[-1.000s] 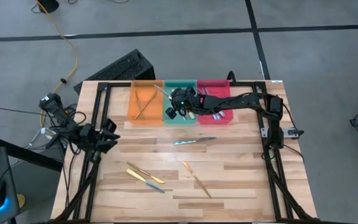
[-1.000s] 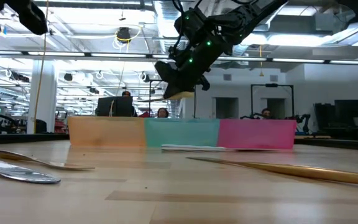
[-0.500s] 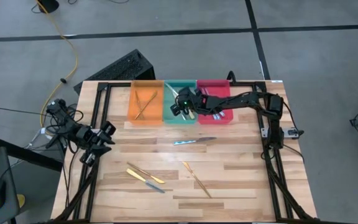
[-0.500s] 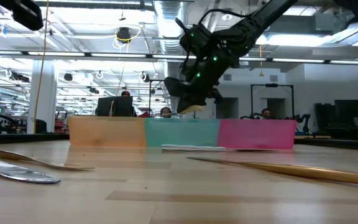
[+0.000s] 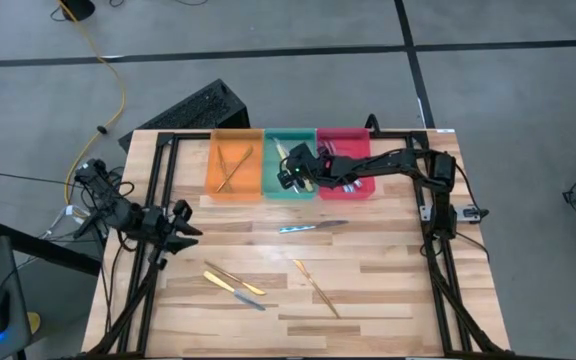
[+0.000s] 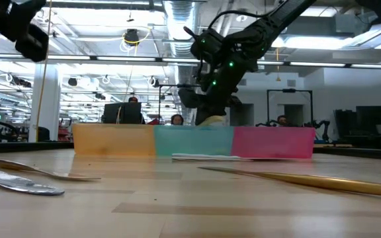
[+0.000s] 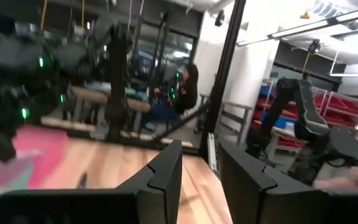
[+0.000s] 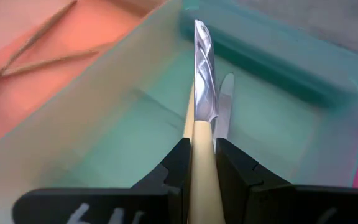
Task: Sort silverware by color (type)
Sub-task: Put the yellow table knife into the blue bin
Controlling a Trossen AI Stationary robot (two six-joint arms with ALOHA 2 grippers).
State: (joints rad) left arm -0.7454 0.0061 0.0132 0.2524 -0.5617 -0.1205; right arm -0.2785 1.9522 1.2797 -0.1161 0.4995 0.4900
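Both my arms (image 5: 398,165) are matte black, jointed, with black cables along the links. Small green lights glow on my right wrist (image 6: 220,56). My fingers (image 7: 166,174) are flat, angular black plates.

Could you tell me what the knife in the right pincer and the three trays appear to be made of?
The knife held in the right pincer: a mirror-bright blade, likely polished steel, on a matte pale yellow handle, possibly plastic or wood. The orange tray, green tray and red tray look like translucent plastic; light glows through their walls.
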